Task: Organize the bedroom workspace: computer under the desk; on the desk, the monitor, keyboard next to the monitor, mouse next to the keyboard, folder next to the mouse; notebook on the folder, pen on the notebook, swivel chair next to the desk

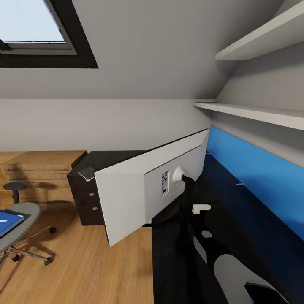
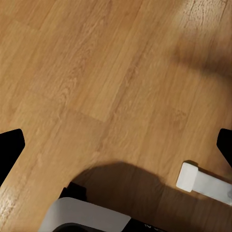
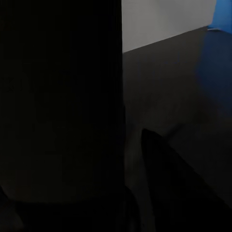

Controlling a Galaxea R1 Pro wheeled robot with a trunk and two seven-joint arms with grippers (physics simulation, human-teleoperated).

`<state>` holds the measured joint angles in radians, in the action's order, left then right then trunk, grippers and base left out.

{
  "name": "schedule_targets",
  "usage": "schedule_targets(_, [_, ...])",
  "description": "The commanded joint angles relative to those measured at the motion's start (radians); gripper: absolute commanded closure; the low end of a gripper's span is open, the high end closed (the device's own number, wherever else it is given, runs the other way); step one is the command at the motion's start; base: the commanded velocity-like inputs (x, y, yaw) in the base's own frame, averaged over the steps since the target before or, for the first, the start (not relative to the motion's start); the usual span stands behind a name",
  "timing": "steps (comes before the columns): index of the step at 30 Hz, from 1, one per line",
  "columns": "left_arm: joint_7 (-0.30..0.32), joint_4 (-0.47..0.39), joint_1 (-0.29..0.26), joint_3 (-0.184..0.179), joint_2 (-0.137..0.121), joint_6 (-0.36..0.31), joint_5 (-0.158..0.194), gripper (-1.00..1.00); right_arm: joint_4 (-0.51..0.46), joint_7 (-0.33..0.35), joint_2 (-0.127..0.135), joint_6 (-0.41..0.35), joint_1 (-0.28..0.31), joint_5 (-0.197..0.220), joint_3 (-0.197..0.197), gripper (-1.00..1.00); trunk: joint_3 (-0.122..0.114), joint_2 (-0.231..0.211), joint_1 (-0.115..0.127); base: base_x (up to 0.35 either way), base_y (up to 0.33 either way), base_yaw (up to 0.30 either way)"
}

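While your right arm reaches over the black tabletop (image 1: 219,198), the monitor (image 1: 139,190) stands tilted on it, its pale back toward you; whether the right jaws grip its stand you cannot tell. Your left jaws hang spread above the wooden floor (image 2: 96,72). Beyond the monitor's far-left edge sits the swivel chair (image 1: 21,223), carrying the blue folder (image 1: 7,221).

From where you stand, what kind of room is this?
Likely an attic bedroom or study: a skylight set in a sloped ceiling, a black desk bearing a monitor, a swivel chair and a wooden dresser.
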<state>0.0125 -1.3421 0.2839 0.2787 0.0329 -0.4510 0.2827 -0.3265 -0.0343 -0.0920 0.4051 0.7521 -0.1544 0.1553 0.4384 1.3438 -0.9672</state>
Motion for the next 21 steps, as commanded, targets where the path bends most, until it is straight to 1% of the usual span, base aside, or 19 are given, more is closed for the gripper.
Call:
schedule_targets(1, [0.001,-0.002,0.000,0.002,0.001,-0.006,0.007,-1.00,0.001,-0.003,-0.001,0.003,0.001,-0.012,0.004,1.00,0.001,0.001,0.000,0.000,0.000,0.000])
schedule_targets(15, [0.001,-0.002,0.000,0.003,0.001,-0.006,0.007,-1.00,-0.003,-0.004,-0.002,0.003,0.001,-0.013,0.004,1.00,0.001,0.001,0.000,0.000,0.000,0.000])
schedule_targets(21, [0.001,-0.002,0.000,0.003,0.001,-0.006,0.007,-1.00,-0.003,-0.004,-0.002,0.003,0.001,-0.013,0.004,1.00,0.001,0.001,0.000,-0.226,0.000,0.000])
